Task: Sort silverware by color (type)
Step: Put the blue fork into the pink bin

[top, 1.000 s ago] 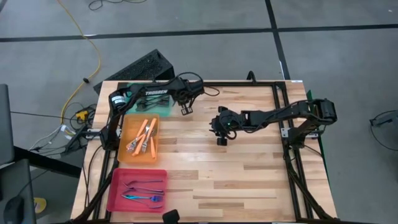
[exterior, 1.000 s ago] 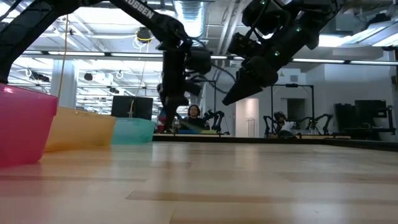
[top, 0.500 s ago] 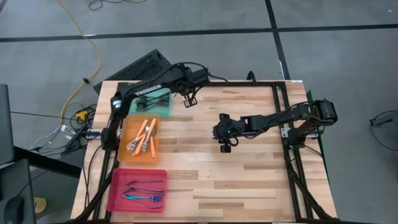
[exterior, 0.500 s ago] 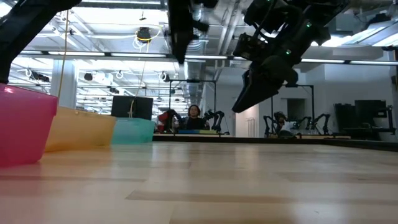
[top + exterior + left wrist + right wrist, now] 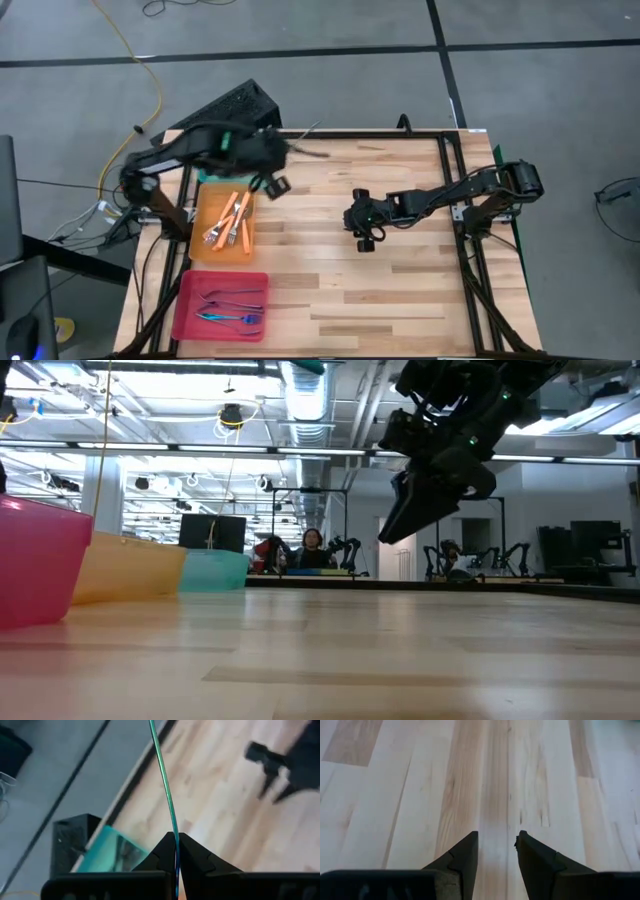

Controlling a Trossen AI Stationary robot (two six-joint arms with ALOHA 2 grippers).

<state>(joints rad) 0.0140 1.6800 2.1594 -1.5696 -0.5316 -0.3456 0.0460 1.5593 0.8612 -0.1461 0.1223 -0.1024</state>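
My left gripper (image 5: 286, 150) is raised high over the table's far left, above the teal tray (image 5: 117, 852), and is shut on one slim teal-blue piece of silverware (image 5: 165, 785). It does not show in the low view. Orange-handled forks (image 5: 232, 220) lie in the orange tray (image 5: 200, 250). A few dark and blue pieces (image 5: 232, 316) lie in the pink tray (image 5: 185, 320). My right gripper (image 5: 496, 845) hangs open over bare wood at the table's middle (image 5: 365, 240), with nothing between its fingers. My left gripper pinches the teal-blue piece (image 5: 174, 834) between its two fingertips (image 5: 192, 857). The piece sticks out forward along the fingers, seen edge-on as a thin curved line. It is lifted clear of the table and trays. Which end is held I cannot tell.
A black box (image 5: 232, 105) stands just beyond the table's far left corner. The three trays line the left edge, seen in the low view as pink (image 5: 35, 565), orange (image 5: 130, 572) and teal (image 5: 215, 570). Bare wood (image 5: 400, 290) covers the middle and right.
My left gripper, shut all along, has risen steeply from beside the teal tray and has left the top of the low view. It has also swung back toward the table's left. My right gripper has drifted a little toward the near edge, still open.
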